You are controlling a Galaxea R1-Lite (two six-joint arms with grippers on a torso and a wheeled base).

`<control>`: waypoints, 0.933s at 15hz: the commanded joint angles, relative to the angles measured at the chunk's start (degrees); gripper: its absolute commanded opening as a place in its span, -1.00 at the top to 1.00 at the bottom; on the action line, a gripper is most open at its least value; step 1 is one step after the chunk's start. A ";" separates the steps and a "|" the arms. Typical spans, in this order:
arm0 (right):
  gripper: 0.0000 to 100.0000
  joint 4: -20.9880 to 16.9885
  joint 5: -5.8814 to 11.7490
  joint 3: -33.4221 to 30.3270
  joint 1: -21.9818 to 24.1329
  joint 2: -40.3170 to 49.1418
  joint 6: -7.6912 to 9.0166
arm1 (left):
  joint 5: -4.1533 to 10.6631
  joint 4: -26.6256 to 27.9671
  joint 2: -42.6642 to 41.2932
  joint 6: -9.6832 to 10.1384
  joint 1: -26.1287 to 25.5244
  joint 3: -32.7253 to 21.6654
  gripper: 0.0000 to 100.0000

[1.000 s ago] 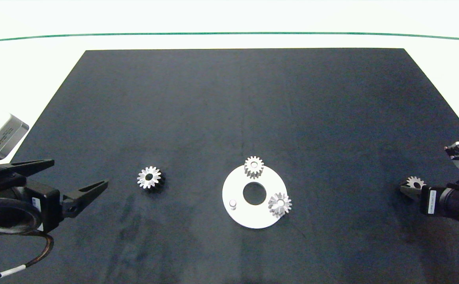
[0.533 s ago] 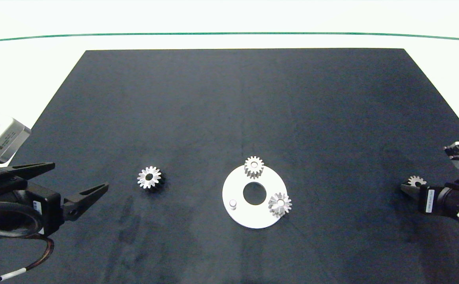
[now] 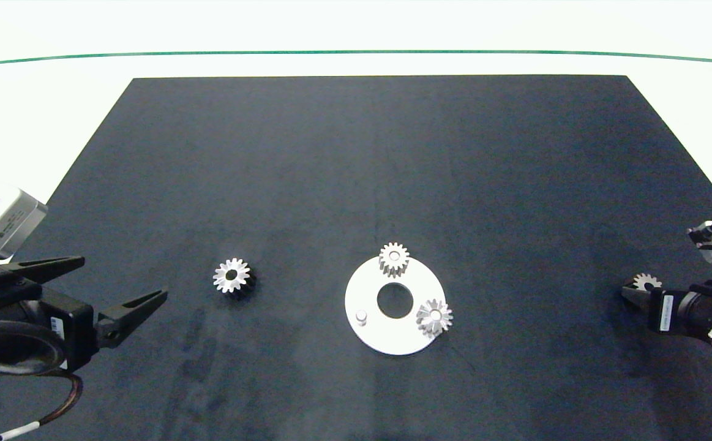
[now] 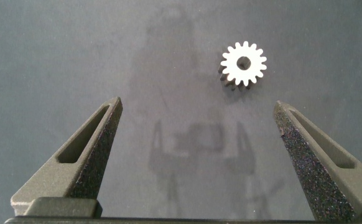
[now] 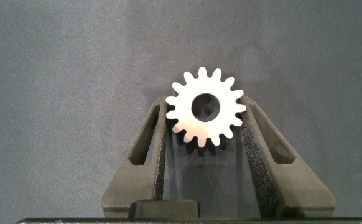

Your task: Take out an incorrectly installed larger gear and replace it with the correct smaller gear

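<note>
From the head view, the removal step looked done. The right gripper (image 3: 634,288) sat far out at the mat's right side, clenched on the smaller gear (image 3: 645,282), which stood between its jaws and well apart from the white ring plate (image 3: 386,343). The plate showed a bare peg (image 3: 361,315), probably the seat to refill. The larger gear (image 3: 231,275) lay flat on the dark mat (image 3: 356,153), ahead of the left gripper's (image 3: 124,277) tips and near them. Beyond that gear, two other gears stood on the plate: a stubby-toothed gear (image 3: 393,258) and a long-toothed gear (image 3: 434,316).

In the left wrist view, the left gripper (image 4: 198,106) was spread wide with nothing in it. The larger gear (image 4: 244,62) lay beyond the fingertips, off the centre line towards one finger and touching neither. The next move would likely call for the right gripper to lift its gear towards the plate. Nothing lay between the jaws and the gear.

In the right wrist view, the right gripper (image 5: 203,109) pinched the smaller gear (image 5: 190,124) by its toothed rim near the fingertips, its flat face and bore showing. Only mat showed beyond it. I judged that it needed carrying to the plate's bare peg. Later, the two neighbouring gears could crowd the fit onto the peg.
</note>
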State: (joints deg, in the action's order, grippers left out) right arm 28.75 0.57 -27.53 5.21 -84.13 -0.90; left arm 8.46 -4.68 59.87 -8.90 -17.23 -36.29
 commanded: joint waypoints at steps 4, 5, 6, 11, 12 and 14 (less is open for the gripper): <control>0.62 0.08 0.04 -0.07 -0.20 1.25 0.02 | 0.07 -0.06 0.07 -0.07 0.00 0.78 -1.00; 0.62 0.08 0.04 -0.07 -0.28 1.86 0.11 | 0.07 -0.06 0.16 -0.07 0.00 0.96 -1.00; 0.62 0.08 0.04 -0.07 -0.37 2.21 0.11 | 0.07 -0.15 0.16 -0.07 0.00 1.14 -1.00; 0.62 -0.44 -1.54 0.10 -4.15 7.75 0.37 | 0.07 -0.15 0.16 -0.07 -0.09 2.89 -1.00; 0.62 -0.62 -1.89 0.63 -6.52 9.07 0.55 | 0.07 -0.15 -0.01 0.02 -0.09 3.16 -1.00; 0.62 -0.80 -1.72 1.42 -12.85 11.00 1.25 | 0.07 -0.15 -1.24 0.02 0.00 3.33 -1.00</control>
State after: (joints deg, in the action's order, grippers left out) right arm 27.87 -1.16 -26.78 -2.97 -76.09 0.00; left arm 8.44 -4.77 59.37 -8.87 -17.30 -33.12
